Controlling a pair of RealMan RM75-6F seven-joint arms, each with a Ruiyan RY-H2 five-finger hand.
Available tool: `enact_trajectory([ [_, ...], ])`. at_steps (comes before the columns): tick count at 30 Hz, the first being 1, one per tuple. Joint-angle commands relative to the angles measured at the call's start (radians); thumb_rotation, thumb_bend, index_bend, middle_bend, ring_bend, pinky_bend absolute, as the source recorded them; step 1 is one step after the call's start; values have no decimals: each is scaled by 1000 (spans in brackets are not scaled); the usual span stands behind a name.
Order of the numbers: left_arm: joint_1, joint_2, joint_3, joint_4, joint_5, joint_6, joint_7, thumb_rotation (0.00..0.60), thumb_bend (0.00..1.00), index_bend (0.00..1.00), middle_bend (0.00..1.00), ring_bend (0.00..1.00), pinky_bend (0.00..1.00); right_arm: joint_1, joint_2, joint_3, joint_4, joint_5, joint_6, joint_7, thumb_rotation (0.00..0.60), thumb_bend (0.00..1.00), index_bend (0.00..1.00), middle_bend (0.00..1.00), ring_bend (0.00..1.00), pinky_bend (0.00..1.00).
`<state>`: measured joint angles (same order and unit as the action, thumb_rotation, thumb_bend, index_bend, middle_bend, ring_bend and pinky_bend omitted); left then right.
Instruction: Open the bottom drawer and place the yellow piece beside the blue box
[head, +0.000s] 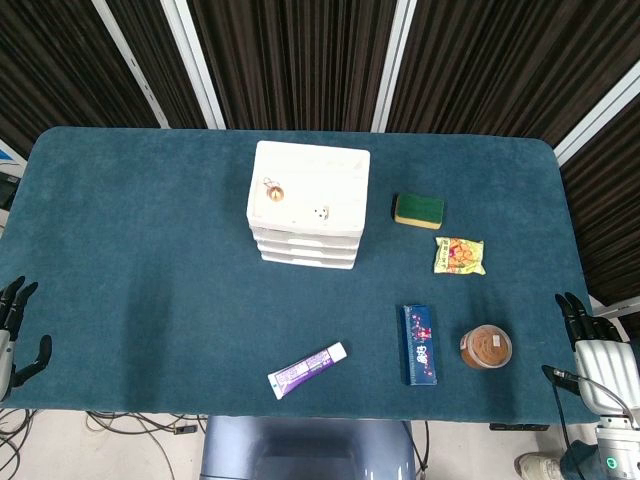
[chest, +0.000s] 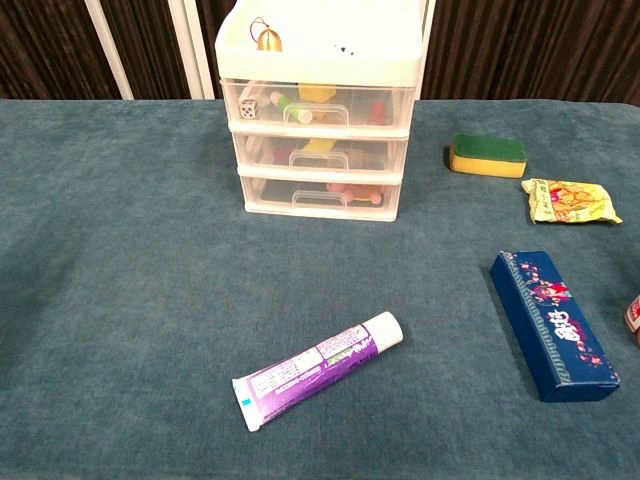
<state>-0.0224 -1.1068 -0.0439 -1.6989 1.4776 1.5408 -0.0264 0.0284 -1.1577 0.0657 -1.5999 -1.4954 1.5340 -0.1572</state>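
Observation:
The white three-drawer unit (head: 308, 205) stands at the table's far middle, all drawers closed. Through the clear front of the bottom drawer (chest: 320, 192) I see reddish and orange pieces; yellow shapes show in the two drawers above, and none is plain in the bottom one. The blue box (head: 420, 344) (chest: 552, 324) lies flat near the front right. My left hand (head: 12, 330) hangs at the table's left front edge, fingers apart, holding nothing. My right hand (head: 592, 345) is at the right front edge, likewise open. Neither hand appears in the chest view.
A purple toothpaste tube (head: 307, 370) (chest: 317, 370) lies at the front middle. A green-and-yellow sponge (head: 418, 210) (chest: 488, 155) and a yellow snack packet (head: 459, 256) (chest: 570, 200) lie right of the drawers. A brown jar (head: 486, 347) stands right of the blue box.

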Motion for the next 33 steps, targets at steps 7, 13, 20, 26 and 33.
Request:
enact_trajectory([
  [7,4,-1,-1,0,3,9,2,600,479,55,5,0,0,-1,4,-2,-5,-10,6,4,600,58,0,103,278,245],
  [13,3,-2,-1,1,3,7,3,600,479,55,6,0,0,0,9,-4,-6,-5,-5,16,600,58,0,104,278,246],
  [20,5,-2,-4,-2,0,11,8,600,479,55,6,0,0,0,12,-4,-11,-3,-8,17,600,58,0,103,278,246],
  [26,6,-4,-5,-1,-1,12,8,600,479,55,5,0,0,1,14,-4,-15,-3,-9,24,600,58,0,110,280,246],
  [33,4,-6,-9,-4,-9,8,7,600,479,55,6,0,0,20,26,-28,-85,-18,-84,323,600,104,0,216,403,342],
])
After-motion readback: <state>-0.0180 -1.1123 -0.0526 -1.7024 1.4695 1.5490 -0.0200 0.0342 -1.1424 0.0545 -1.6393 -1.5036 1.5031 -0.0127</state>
